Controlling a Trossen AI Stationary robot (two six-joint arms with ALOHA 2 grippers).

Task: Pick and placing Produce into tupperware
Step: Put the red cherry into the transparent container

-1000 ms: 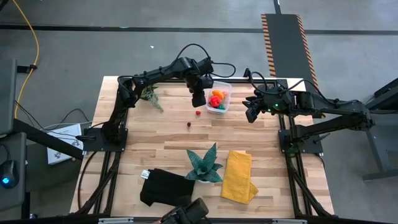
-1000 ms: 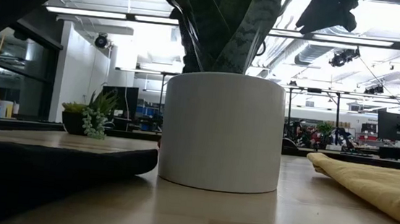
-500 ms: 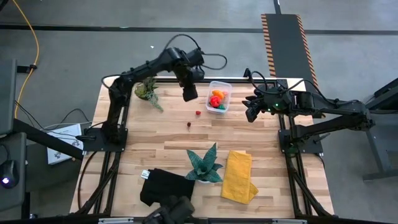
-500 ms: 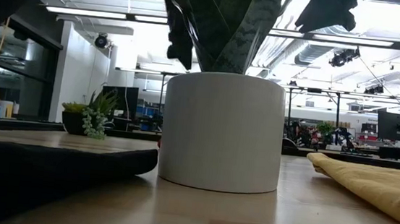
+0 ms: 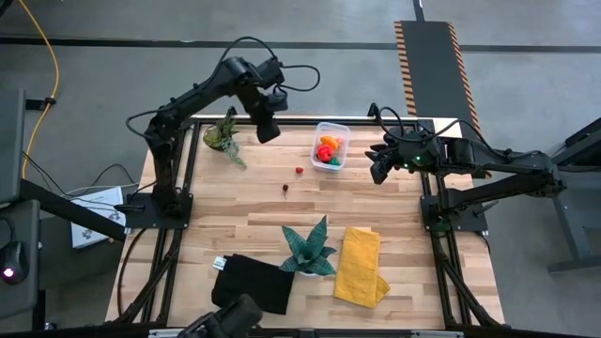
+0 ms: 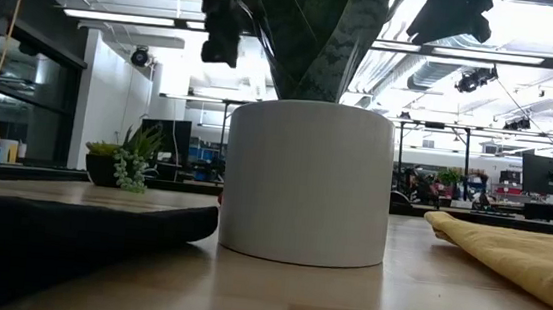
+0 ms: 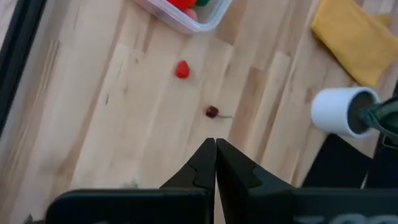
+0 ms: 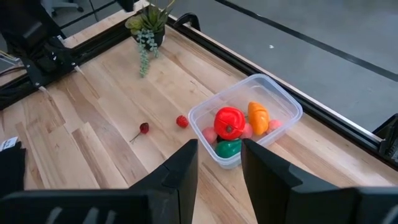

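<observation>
Clear glossy plastic tupperware (image 8: 283,102) — pale matt wooden table (image 5: 244,211)

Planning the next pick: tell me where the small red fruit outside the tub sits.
In the high view, the small red fruit lies on the table's far half, just left of the clear tub, with the dark fruit nearby.

The wooden table (image 5: 244,202) carries a clear tub (image 5: 331,146) of toy produce near its far edge; a small red piece (image 5: 299,171) and a dark piece (image 5: 285,188) lie loose on the boards beside it; a leafy potted plant (image 5: 223,139), a spiky plant in a white pot (image 5: 308,248), a folded yellow cloth (image 5: 360,266) and a black cloth (image 5: 251,283) rest there too.
</observation>
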